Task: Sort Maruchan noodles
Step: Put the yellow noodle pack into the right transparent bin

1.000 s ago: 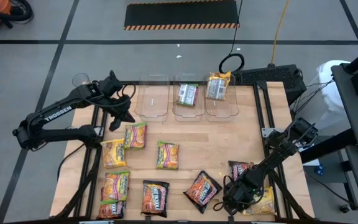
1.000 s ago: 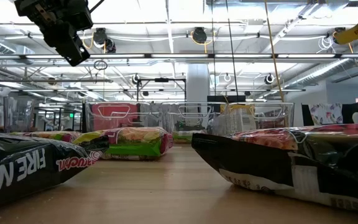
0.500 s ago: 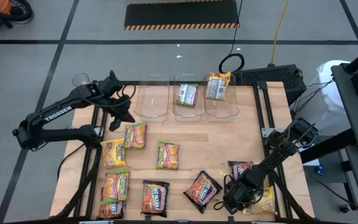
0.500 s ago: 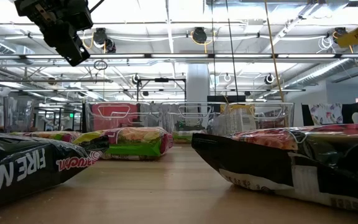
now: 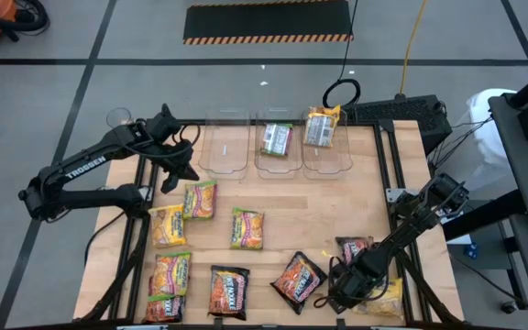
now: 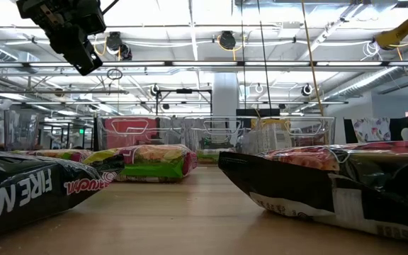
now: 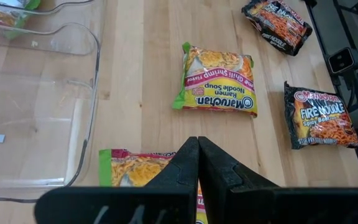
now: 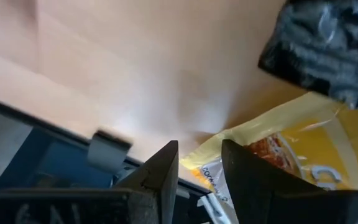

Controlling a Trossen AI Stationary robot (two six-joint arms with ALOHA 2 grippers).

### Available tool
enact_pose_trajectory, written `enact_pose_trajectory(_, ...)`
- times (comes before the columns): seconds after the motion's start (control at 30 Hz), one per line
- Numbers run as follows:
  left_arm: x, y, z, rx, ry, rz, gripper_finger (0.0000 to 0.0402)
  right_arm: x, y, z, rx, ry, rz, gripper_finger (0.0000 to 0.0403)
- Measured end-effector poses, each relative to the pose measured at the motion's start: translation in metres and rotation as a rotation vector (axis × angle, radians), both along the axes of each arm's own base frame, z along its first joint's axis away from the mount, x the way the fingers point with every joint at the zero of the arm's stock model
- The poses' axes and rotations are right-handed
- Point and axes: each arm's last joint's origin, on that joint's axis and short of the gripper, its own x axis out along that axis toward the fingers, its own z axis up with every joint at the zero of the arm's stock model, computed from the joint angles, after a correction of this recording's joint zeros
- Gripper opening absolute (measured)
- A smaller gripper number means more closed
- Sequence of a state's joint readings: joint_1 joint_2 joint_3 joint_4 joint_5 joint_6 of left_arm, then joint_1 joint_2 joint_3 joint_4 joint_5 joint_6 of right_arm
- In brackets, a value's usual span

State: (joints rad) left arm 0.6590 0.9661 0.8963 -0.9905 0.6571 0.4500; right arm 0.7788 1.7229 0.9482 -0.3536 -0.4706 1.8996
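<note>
Several Maruchan packets lie flat on the wooden table: green-edged ones (image 5: 200, 198) (image 5: 247, 228), yellow-orange ones (image 5: 166, 225) (image 5: 169, 275), and dark ones (image 5: 229, 291) (image 5: 298, 279) (image 5: 354, 249). A yellow packet (image 5: 385, 298) lies at the near right corner. My right gripper (image 5: 337, 298) is low at that packet, open, and the packet's corner (image 8: 213, 163) lies in the gap between the fingers. My left gripper (image 5: 177, 170) is shut and empty, held high above the far left (image 6: 83, 60), over a green-edged packet (image 7: 219, 87). My right gripper has the yellow packet's corner (image 8: 213, 163) between its open fingers, and the packet lies flat on the table. I cannot tell whether the fingers touch it.
Three clear bins stand along the far edge. The left one (image 5: 225, 142) holds nothing, the middle one (image 5: 278, 142) holds a green-edged packet, and the right one (image 5: 326, 137) holds a yellow packet. The table's near edge (image 8: 104, 146) is close to my right gripper.
</note>
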Motion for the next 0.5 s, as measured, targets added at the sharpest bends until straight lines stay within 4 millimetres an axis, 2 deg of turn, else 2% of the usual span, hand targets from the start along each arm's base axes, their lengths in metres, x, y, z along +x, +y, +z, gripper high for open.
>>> enact_pose_trajectory(0.5, 0.0000, 0.0000, 0.0000, -0.001, 0.000, 0.001, 0.0008, -0.0083, -0.0047, -0.0028, -0.074, 0.091, -0.020, 0.0116)
